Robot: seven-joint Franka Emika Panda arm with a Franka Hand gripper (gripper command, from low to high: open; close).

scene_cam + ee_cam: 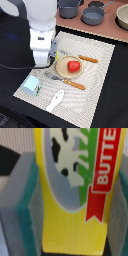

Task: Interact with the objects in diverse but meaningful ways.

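A: Packet label?
B: Yellow packet point(75, 193) reads "BUTTE", cow pattern beside it. Fingers point(20, 203) pinch it on both sides.
A: Location?
B: Above the mat point(95, 65), beside the red tomato point(73, 66).

A bright red round toy tomato point(73, 66) is seen on a tan round plate point(62, 68). A beige mat with fine wavy stripes point(100, 65) is laid over a black surface point(112, 105). At the plate's 8 o'clock, a light-blue small carton with a green patch on its side point(32, 85) is shown. A white flat utensil point(55, 100) is seen at 6 o'clock. Orange handles are borne by the knife point(88, 59) and fork point(74, 84). In the wrist view, a flat yellow packet point(75, 188) is printed with a black-spotted white cow, green stripes and white lettering on a red band, flanked by grey-and-teal pads point(22, 203).
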